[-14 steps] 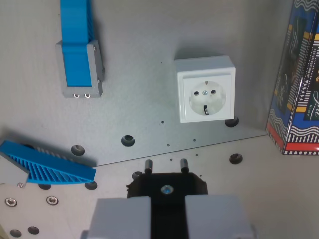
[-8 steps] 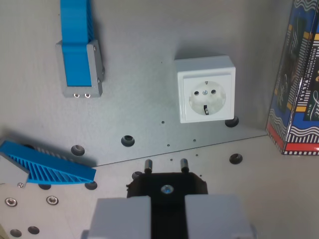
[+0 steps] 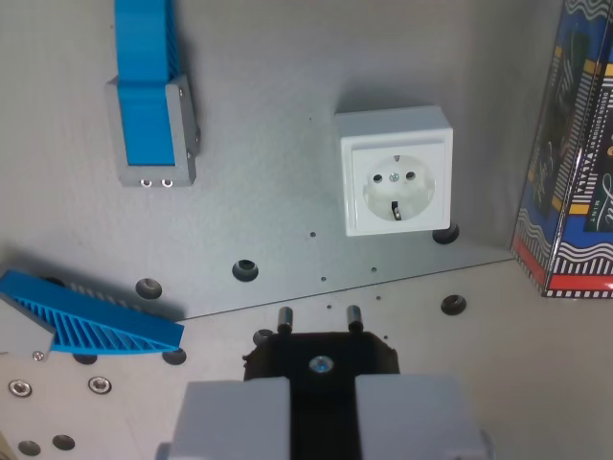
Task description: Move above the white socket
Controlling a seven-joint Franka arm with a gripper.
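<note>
two blue fixtures (image 3: 148,96) (image 3: 91,321) on wrist view's left; patterned box (image 3: 570,163) at right. i see white socket (image 3: 395,182) upper centre-right on desk (image 3: 268,144), clear of both. claw (image 3: 321,359) closed on black plug (image 3: 321,356), pins toward socket.

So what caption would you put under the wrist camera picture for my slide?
Gripper holding a black plug, its two pins pointing toward the white socket on the grey plate.

Looks like a robotics lab bench to me: I'm over a bare metal surface (image 3: 268,86) drilled with bolt holes, 2 blue-and-grey printed fixtures (image 3: 148,105) mounted on it, and a standalone white socket (image 3: 396,182) as a test piece.
</note>
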